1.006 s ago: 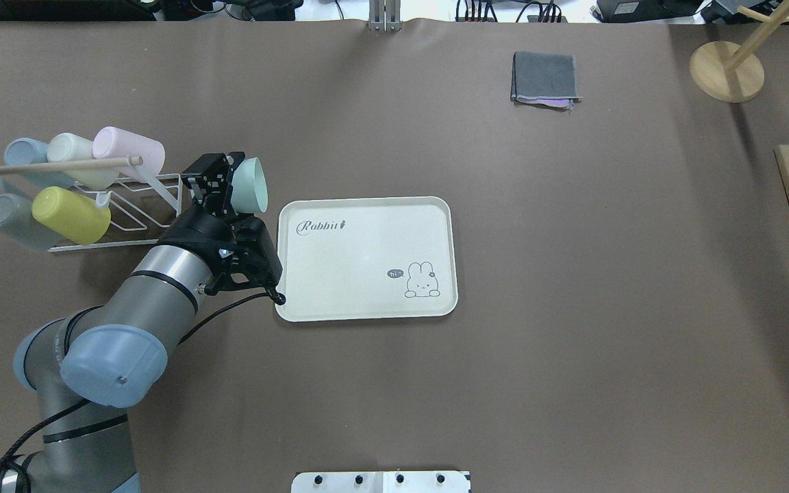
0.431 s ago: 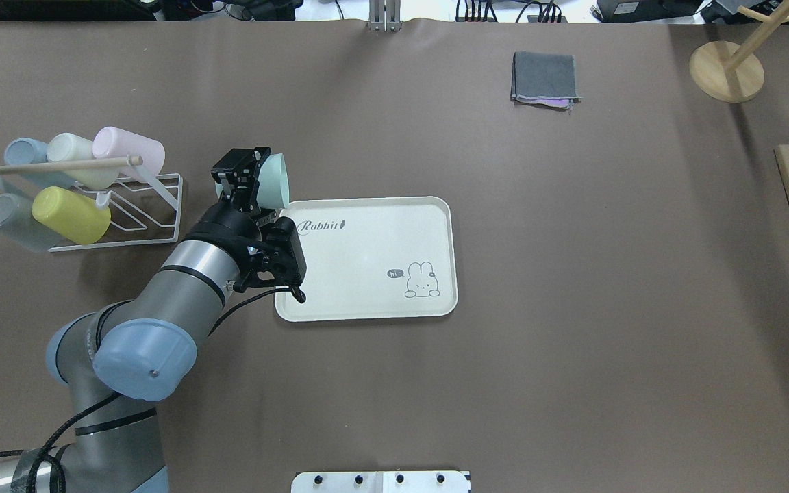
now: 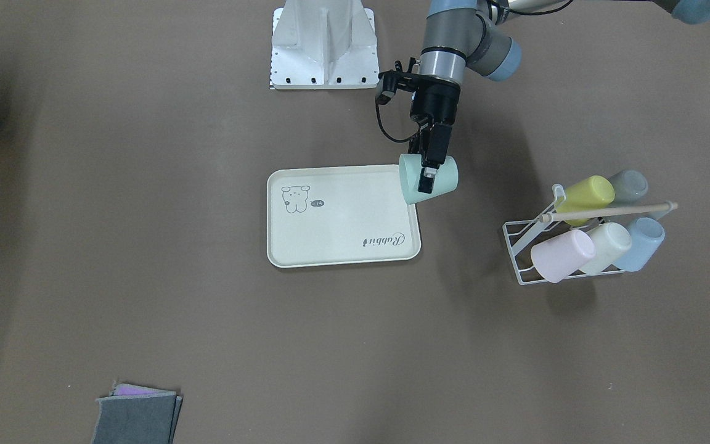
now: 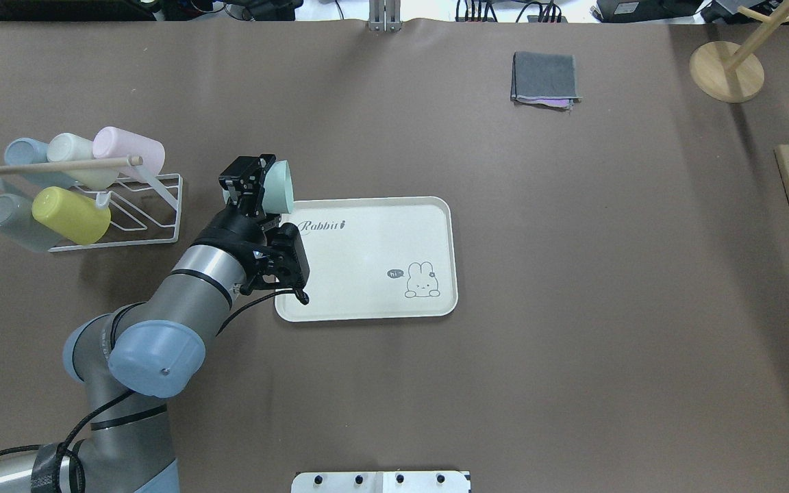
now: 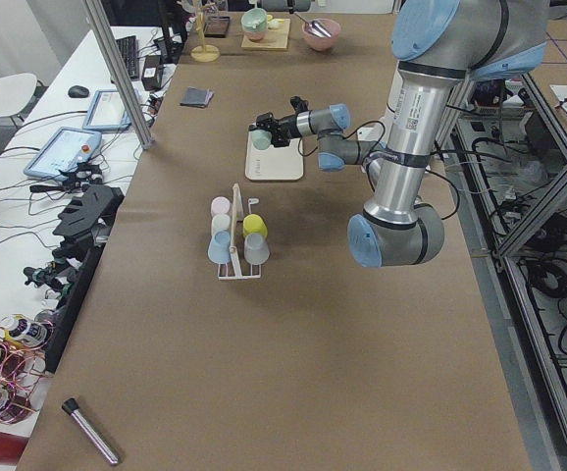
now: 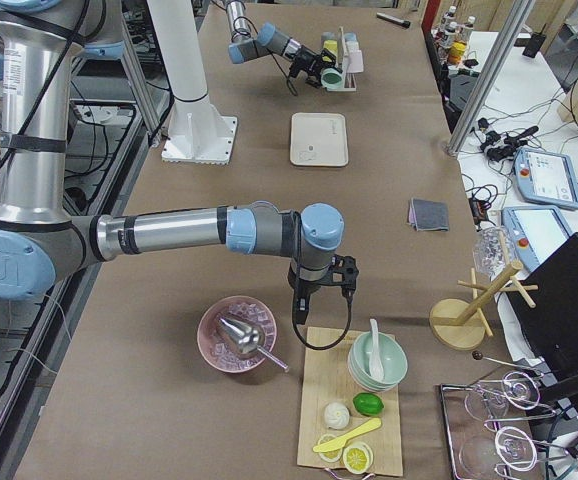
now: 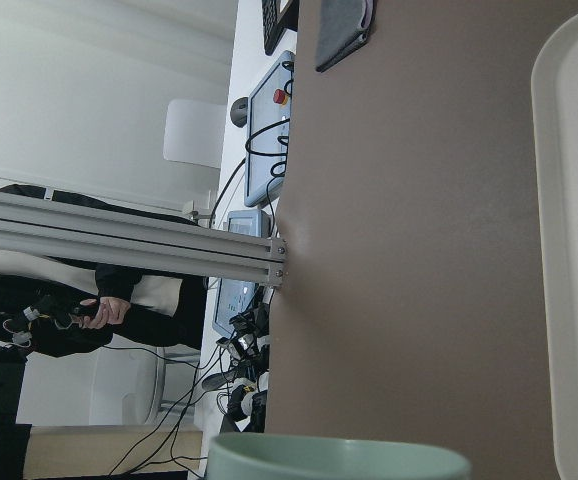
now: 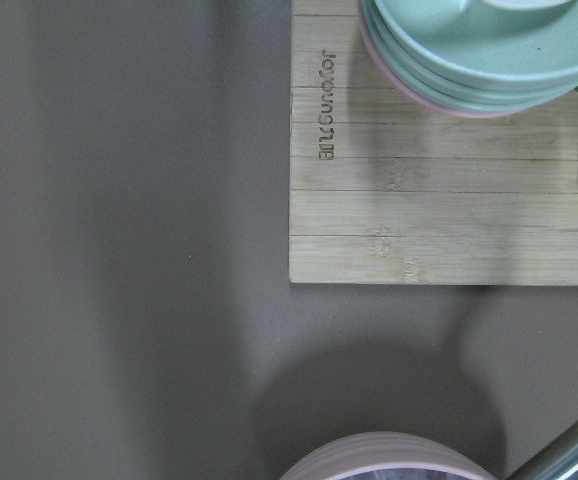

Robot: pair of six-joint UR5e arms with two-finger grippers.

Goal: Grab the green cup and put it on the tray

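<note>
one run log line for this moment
phase: carry | left gripper: shut on green cup | cup: tilted sideways, by left edge of tray, not yet placed | right gripper: open/shut unclear

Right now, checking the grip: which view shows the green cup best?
Exterior front-facing: the green cup shows its whole side, in the left hand at a corner of the tray. Overhead, the hand hides part; the left wrist view catches only its rim; side views show it tiny.

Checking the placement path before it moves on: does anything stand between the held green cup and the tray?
Nothing visible does. The green cup, in the left gripper, hangs at a corner of the tray, which is bare but for its print. The cup rack stands on the cup's other side.
</note>
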